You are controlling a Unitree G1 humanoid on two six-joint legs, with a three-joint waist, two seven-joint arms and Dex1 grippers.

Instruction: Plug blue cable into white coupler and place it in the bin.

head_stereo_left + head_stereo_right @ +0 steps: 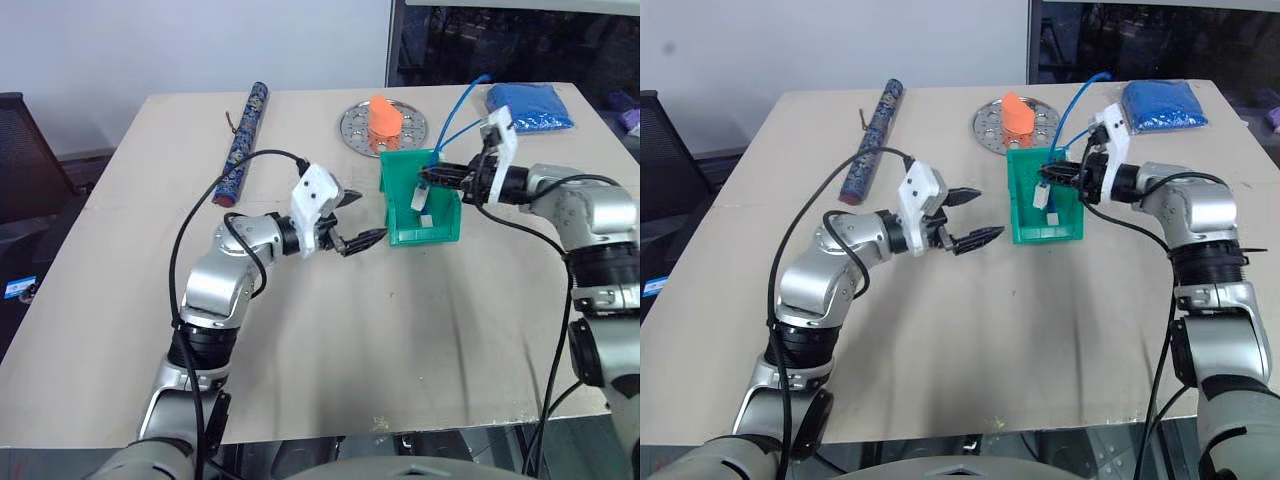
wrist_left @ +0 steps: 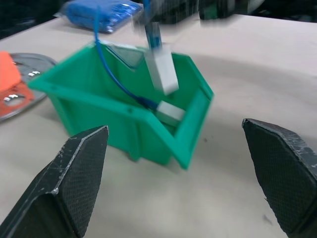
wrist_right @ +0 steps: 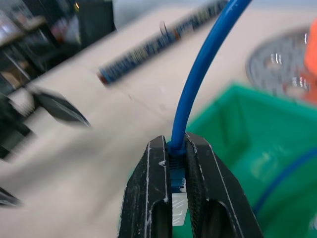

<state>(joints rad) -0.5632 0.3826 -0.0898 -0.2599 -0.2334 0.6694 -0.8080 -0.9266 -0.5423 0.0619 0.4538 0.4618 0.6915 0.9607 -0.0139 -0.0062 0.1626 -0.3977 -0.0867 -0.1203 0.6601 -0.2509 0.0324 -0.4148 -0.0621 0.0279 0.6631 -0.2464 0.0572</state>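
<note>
The green bin (image 1: 395,205) stands on the table right of centre. My right gripper (image 1: 427,176) hovers over its opening, shut on the plug end of the blue cable (image 3: 198,84). The white coupler (image 2: 161,69) hangs on that cable end just inside the bin's rim, above its floor. A second blue wire with a white end block (image 2: 171,113) lies in the bin. To the left of the bin and apart from it, my left gripper (image 1: 372,215) is open and holds nothing.
Behind the bin lies a round perforated metal plate (image 1: 352,128) with an orange lump on it. A blue bag (image 1: 528,108) sits at the back right. A long patterned tube (image 1: 243,140) lies at the back left. Bare table stretches in front of the bin.
</note>
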